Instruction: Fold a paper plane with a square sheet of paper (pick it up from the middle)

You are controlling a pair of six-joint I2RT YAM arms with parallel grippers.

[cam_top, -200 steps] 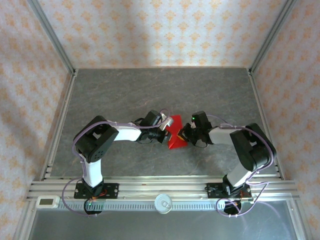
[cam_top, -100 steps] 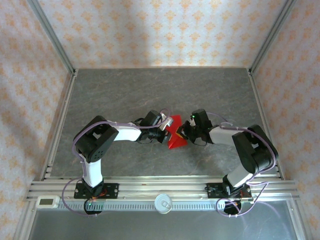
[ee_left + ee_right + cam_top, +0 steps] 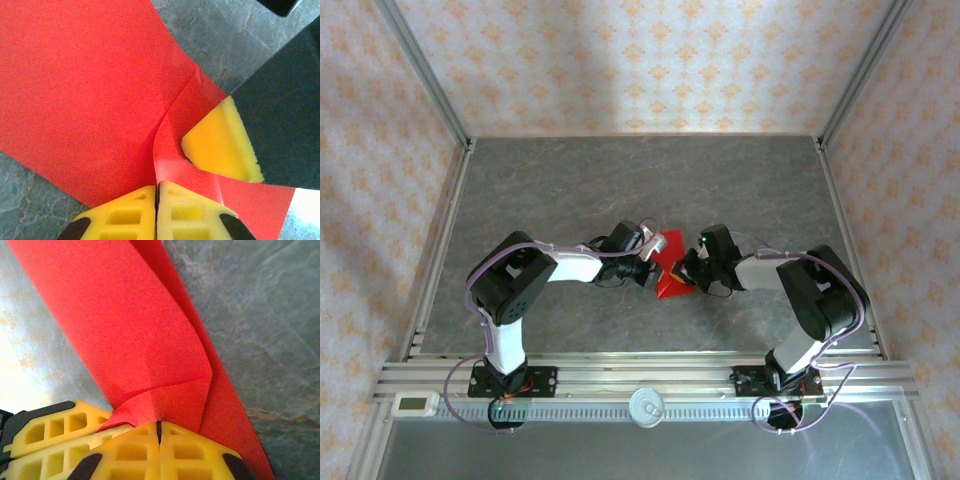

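1. The red sheet of paper [image 3: 672, 274], already partly folded, is lying near the middle of the table [image 3: 620, 180], somewhat toward its near edge, between the two grippers.
2. The left gripper [image 3: 157, 200] is pinching a raised ridge of the sheet, jaws pressed together. The right gripper [image 3: 159, 435] is clamping the edge of a folded flap the same way.
3. The paper is looking light, thin and limp. It is probably creasing readily and risking a tear if the two grips pull apart, so a crease or an edge seems the best hold.
4. The grey, stone-patterned surface is lying flat and smooth, giving little lip to get under. Patterned walls [image 3: 640, 60] and metal frame posts [image 3: 425, 70] are enclosing it.
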